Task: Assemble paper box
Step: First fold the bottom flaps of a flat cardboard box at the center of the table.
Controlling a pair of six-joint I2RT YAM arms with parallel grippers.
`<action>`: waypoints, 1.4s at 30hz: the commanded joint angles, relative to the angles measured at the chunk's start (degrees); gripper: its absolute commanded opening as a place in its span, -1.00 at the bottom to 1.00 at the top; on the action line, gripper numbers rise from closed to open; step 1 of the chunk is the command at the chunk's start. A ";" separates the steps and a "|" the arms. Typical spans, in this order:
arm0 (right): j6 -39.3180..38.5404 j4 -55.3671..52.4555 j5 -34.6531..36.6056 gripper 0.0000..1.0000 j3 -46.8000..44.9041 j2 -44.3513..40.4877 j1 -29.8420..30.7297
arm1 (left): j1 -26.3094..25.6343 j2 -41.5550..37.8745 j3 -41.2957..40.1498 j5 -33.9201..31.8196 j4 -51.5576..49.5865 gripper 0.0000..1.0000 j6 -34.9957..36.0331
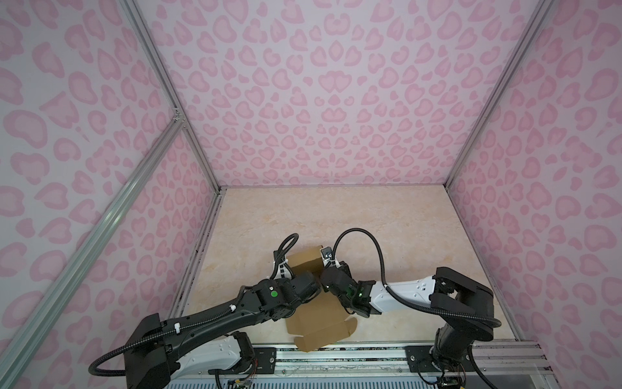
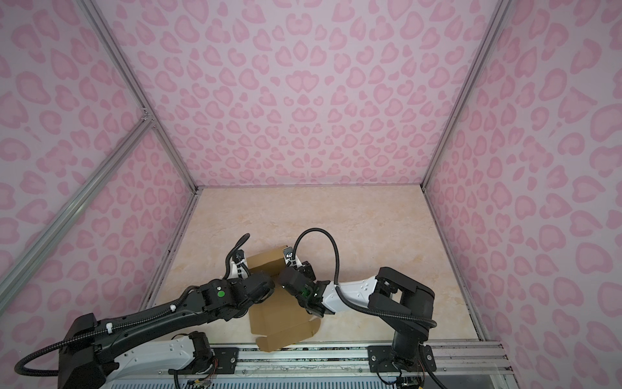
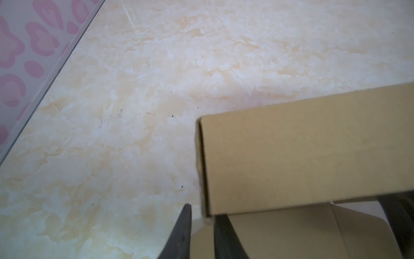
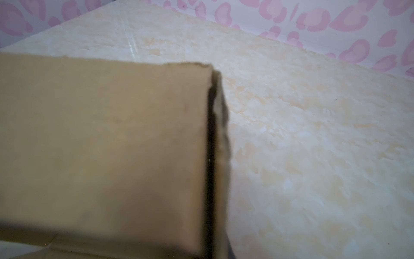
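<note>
While the left gripper [image 3: 202, 212] straddles the paper box [image 1: 318, 316] wall, fingers [image 3: 183, 231] slightly apart, the right gripper [image 1: 325, 256] is pressed together (contact hidden), likely bracing it.

Paper box [image 1: 319, 320]: plain brown kraft cardboard, partly folded.
Pose: base panel flat, far wall [image 3: 302, 161] raised, near flaps spread open.
Place: near middle of the marbled table [image 1: 336, 215], front flap reaching the edge.

Both top views look down from high up at the whole worktop [image 1: 336, 219]. Each wrist camera looks from very close at the paper box [image 3: 302, 157] and the worktop behind it.
</note>
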 commanded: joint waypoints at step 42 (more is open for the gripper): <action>3.82 -10.76 -12.81 -0.77 0.02 -5.68 -7.12 | -1.36 -2.99 5.18 -1.72 -6.10 0.06 -2.34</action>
